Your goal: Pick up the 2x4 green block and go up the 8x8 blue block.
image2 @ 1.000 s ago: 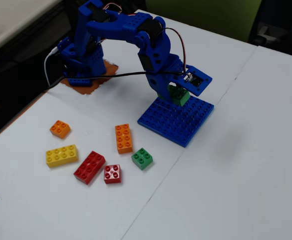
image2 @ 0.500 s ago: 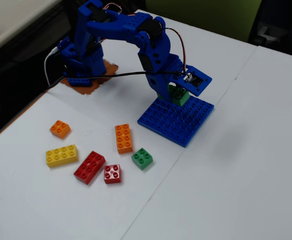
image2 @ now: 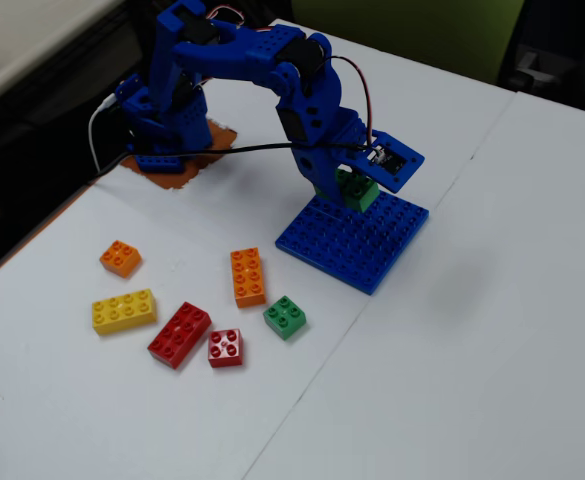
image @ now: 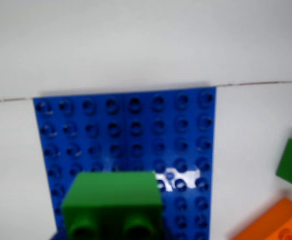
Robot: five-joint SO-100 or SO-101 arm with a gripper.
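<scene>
The 2x4 green block [image2: 362, 194] hangs in my gripper [image2: 348, 186], which is shut on it over the far corner of the 8x8 blue block [image2: 357, 248]. In the wrist view the 2x4 green block [image: 113, 192] fills the bottom centre between the jaws of my gripper [image: 93, 225], its end face and two of its round studs towards the camera. Behind it the 8x8 blue block [image: 136, 130] spreads out flat on the white table. Whether the green block touches the studs or hovers just above them cannot be told.
Loose bricks lie left of the plate in the fixed view: a small green brick [image2: 285, 317], an orange 2x4 [image2: 248, 276], a red 2x4 [image2: 180, 334], a small red brick [image2: 225, 348], a yellow one [image2: 124, 310] and a small orange one [image2: 120, 258]. The arm's base [image2: 162, 130] stands at the back left.
</scene>
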